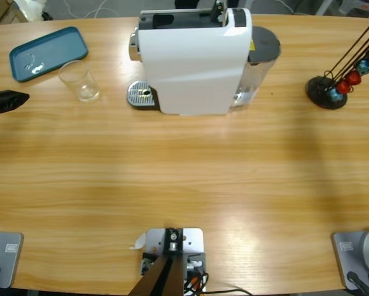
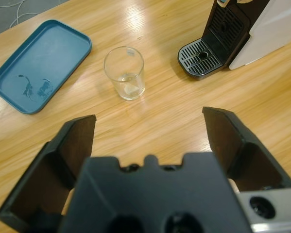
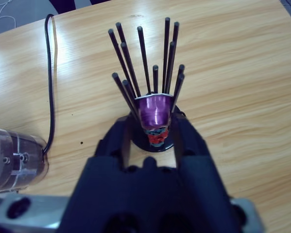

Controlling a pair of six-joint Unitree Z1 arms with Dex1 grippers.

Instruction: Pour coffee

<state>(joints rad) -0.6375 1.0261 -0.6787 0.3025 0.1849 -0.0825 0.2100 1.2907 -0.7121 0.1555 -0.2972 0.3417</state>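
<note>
A small clear glass tumbler (image 1: pixel 79 82) (image 2: pixel 125 73) stands upright left of the white coffee machine (image 1: pixel 193 61) and looks empty; no coffee is in view. My left gripper (image 2: pixel 147 119) (image 1: pixel 8 100) is open and hangs short of the tumbler, apart from it, with nothing between its jaws. The machine's drip grate (image 1: pixel 141 94) (image 2: pixel 201 58) is bare. My right gripper (image 3: pixel 154 121) is open and holds nothing, just above the black rod capsule rack (image 3: pixel 145 63) (image 1: pixel 326 92).
A teal tray (image 1: pixel 47 52) (image 2: pixel 41 63) lies at the far left behind the tumbler. Red and blue capsules (image 1: pixel 347 83) sit in the rack. A black cable (image 3: pixel 50 73) runs to the machine's clear water tank (image 3: pixel 14 155) (image 1: pixel 258 74).
</note>
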